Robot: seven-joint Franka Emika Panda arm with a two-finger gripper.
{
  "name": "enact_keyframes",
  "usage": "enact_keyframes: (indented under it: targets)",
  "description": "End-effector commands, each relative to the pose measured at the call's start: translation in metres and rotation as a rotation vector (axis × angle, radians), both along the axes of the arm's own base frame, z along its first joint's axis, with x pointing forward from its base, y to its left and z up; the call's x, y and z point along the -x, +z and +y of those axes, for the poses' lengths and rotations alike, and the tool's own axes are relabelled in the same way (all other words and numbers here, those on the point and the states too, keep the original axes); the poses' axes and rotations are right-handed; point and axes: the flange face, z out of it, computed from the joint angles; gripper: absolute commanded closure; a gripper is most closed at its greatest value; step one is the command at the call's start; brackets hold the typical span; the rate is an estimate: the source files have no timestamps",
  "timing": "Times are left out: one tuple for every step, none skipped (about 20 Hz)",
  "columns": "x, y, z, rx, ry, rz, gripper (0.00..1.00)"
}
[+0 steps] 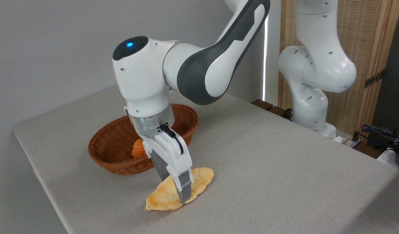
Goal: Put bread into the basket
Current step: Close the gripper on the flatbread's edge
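Observation:
The bread, a flat golden leaf-shaped pastry, lies on the table just in front of the basket, with its far right end tilted up a little. My gripper points down over the bread's middle. One finger stands behind the bread and one finger in front, and they are open across its width. The oval brown wicker basket stands behind and to the left of the gripper, and the wrist hides part of it.
A small round orange bun lies inside the basket. The table's left edge runs close beside the basket and the bread. The robot's base and some cables stand at the far right.

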Motion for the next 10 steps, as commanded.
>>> enact_keyframes:
  targets:
    - [-0.0035, -0.0037, 0.0027, -0.015, -0.028, -0.009, 0.34]
    - [-0.0035, -0.0037, 0.0018, -0.014, -0.03, -0.009, 0.36]
    - [-0.004, -0.0029, 0.0017, -0.013, -0.029, -0.012, 0.36]
    - [-0.0041, -0.0038, 0.0027, -0.015, -0.028, -0.01, 0.37]
    - [-0.004, -0.0029, 0.0018, -0.014, -0.03, -0.012, 0.42]
    - [-0.004, -0.0029, 0.0009, -0.014, -0.033, -0.012, 0.48]
    - [-0.004, -0.0029, 0.0018, -0.014, -0.031, -0.012, 0.55]
    - [-0.0045, -0.0021, 0.0018, -0.014, -0.031, -0.015, 0.57]
    - [-0.0048, -0.0018, 0.0009, -0.014, -0.033, -0.018, 0.57]
    - [-0.0052, -0.0015, 0.0009, -0.014, -0.033, -0.021, 0.58]
